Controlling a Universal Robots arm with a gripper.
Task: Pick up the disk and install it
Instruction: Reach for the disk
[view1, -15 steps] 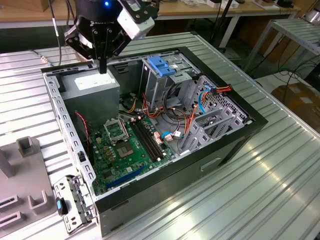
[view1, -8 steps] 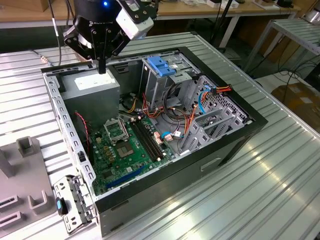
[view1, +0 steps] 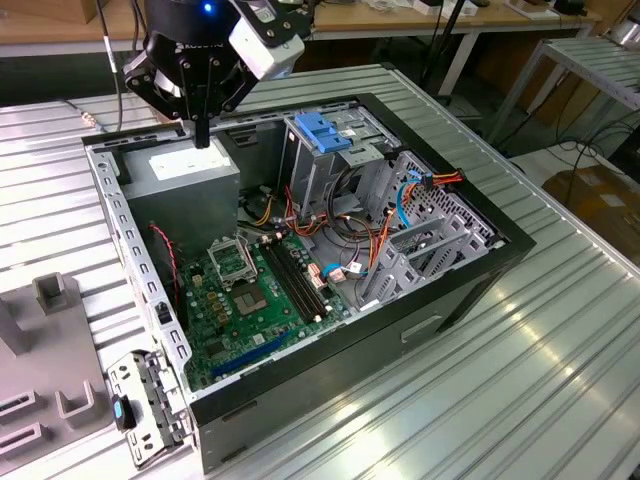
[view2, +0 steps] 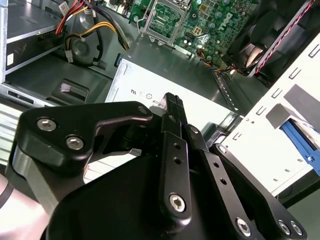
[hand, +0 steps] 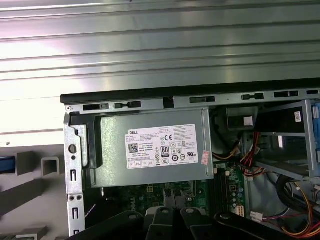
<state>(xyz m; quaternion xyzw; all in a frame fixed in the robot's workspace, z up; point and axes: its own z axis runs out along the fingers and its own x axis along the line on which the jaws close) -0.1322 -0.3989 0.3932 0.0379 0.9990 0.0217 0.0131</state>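
Exterior view catches the one claw (view1: 202, 142), clenched on nothing, hanging above the one grey power-supply box (view1: 190, 175) inside the single open computer case (view1: 330, 385) on the surface (view1: 560, 380).

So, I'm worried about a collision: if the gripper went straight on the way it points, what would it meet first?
Most likely the power supply: the gripper hangs over its labelled top, pointing down at it. How much gap remains is hard to judge.
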